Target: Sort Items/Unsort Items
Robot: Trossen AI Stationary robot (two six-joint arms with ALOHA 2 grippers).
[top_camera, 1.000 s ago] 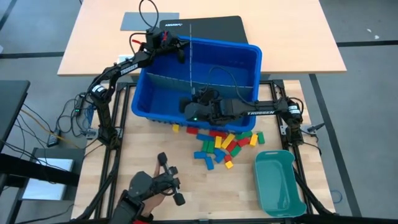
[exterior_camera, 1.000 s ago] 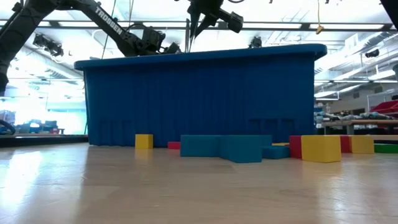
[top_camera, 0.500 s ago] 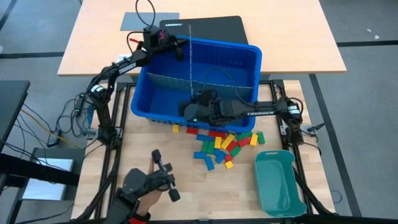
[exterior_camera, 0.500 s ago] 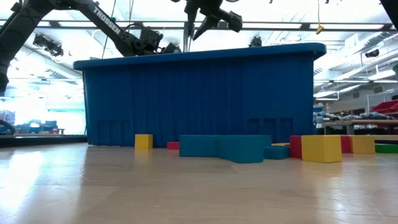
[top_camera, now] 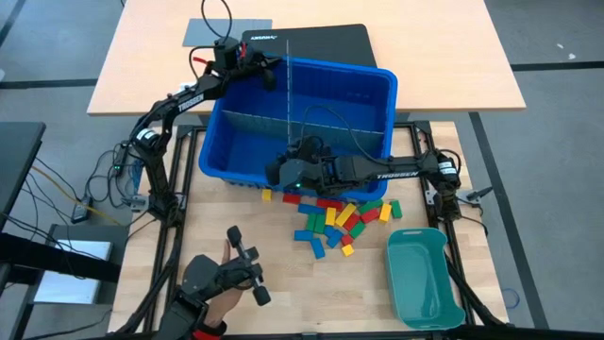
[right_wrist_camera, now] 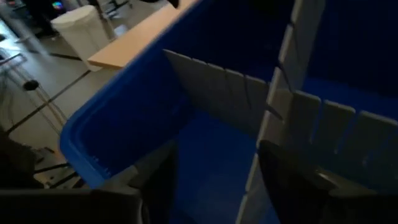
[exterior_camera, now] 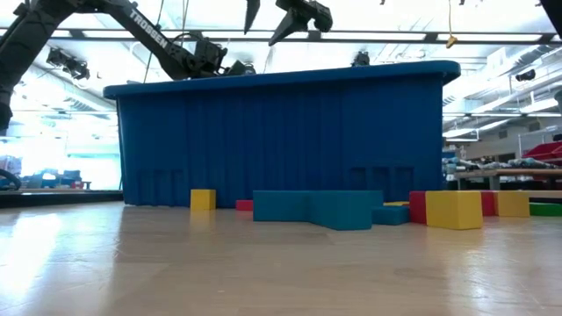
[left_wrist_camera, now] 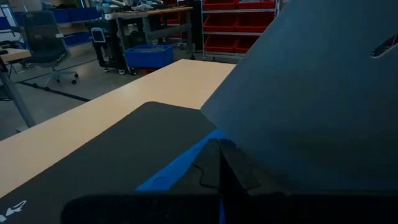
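Red, yellow, green and blue blocks (top_camera: 335, 212) lie in a loose heap on the wooden table, just in front of the blue bin (top_camera: 382, 80); the low view shows several of them (exterior_camera: 452, 209). Two grey slotted divider sheets stand crossed inside the bin: a long one (top_camera: 286, 99) and a cross one (top_camera: 326, 125). My left gripper (top_camera: 274, 80) is at the bin's far rim, shut on the long sheet. My right gripper (exterior_camera: 270, 17) hangs open above the bin's near half. In its wrist view (right_wrist_camera: 217, 180) the crossed sheets show beyond the fingers, apart from them. My left gripper pinches the long divider sheet's edge (left_wrist_camera: 239, 152) between its two shut fingers, near the sheet's far end at the bin's far rim (left_wrist_camera: 180, 165). The fingers come in about level from the table's far left. The sheet stands upright in the bin.
A teal tray (top_camera: 420, 279) sits on the table's near right. A person's bare hand with a hand-held controller (top_camera: 241, 269) is at the near left. A black mat (top_camera: 321, 42) lies on the desk behind the bin.
My right gripper has opened above the bin's near half and rolled about its own line; its fingers stood together a second ago. The person's hand at the near edge has shifted a little.
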